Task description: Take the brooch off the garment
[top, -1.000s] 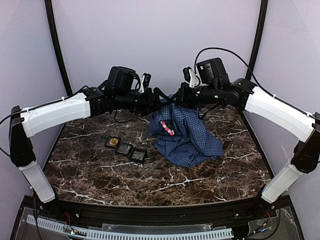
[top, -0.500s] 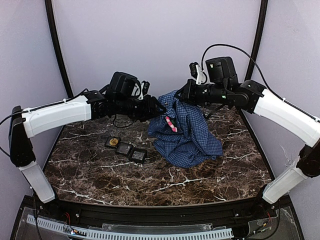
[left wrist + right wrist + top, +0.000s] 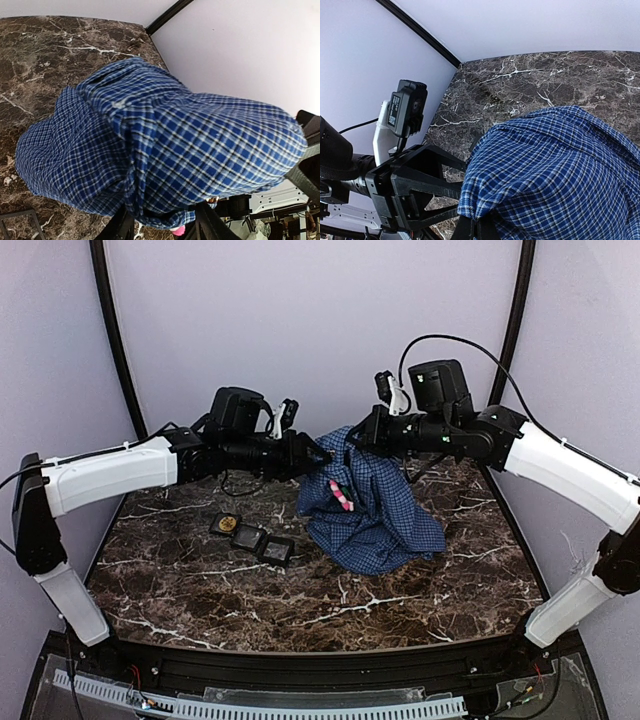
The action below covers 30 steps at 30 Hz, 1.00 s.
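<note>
The brooch [image 3: 176,230] is cut off by the lower edge and partly covered by the shirt [image 3: 165,150].

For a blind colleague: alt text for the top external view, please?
A blue checked shirt sits heaped on a marble table, its top pinched up by the right gripper, with the left gripper at its upper edge. A pink brooch is on the shirt, a black tray to its left.

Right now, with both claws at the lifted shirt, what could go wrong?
The right claw pinches only a fold of the blue checked shirt; a slip could drop it over the pink brooch. The left claw sits in bunched cloth near the brooch, so it may clamp fabric instead and tug against the right claw's hold.
</note>
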Each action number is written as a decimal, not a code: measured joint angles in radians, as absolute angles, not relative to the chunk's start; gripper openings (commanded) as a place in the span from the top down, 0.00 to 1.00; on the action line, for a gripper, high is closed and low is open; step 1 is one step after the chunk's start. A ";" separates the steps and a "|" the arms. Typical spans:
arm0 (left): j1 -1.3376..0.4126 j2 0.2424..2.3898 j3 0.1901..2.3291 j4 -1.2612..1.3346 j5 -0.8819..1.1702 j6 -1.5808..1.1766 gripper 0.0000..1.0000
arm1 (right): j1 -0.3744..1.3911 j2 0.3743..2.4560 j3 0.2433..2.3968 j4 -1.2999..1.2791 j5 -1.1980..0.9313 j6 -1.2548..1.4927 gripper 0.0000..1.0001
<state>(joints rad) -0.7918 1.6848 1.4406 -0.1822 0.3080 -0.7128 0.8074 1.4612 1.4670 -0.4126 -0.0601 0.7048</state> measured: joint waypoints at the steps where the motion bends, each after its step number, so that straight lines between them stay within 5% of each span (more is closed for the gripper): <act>1: -0.792 1.680 1.440 -0.171 0.315 -0.704 0.53 | 0.807 1.461 1.466 -0.411 -0.065 0.705 1.00; 6: -0.792 1.658 1.430 -0.113 0.337 -0.682 0.57 | 0.807 1.461 1.465 -0.394 -0.092 0.708 1.00; 11: -0.792 1.654 1.422 -0.073 0.355 -0.672 0.86 | 0.804 1.461 1.464 -0.389 -0.109 0.709 1.00; 15: -0.792 1.654 1.412 -0.057 0.366 -0.661 0.98 | 0.797 1.461 1.456 -0.388 -0.114 0.712 1.00; 25: -0.790 1.570 1.302 0.021 0.388 -0.635 0.99 | 0.737 1.462 1.424 -0.402 -0.113 0.762 1.00; 30: -0.790 1.527 1.280 0.088 0.428 -0.614 0.99 | 0.694 1.467 1.425 -0.423 -0.135 0.776 0.53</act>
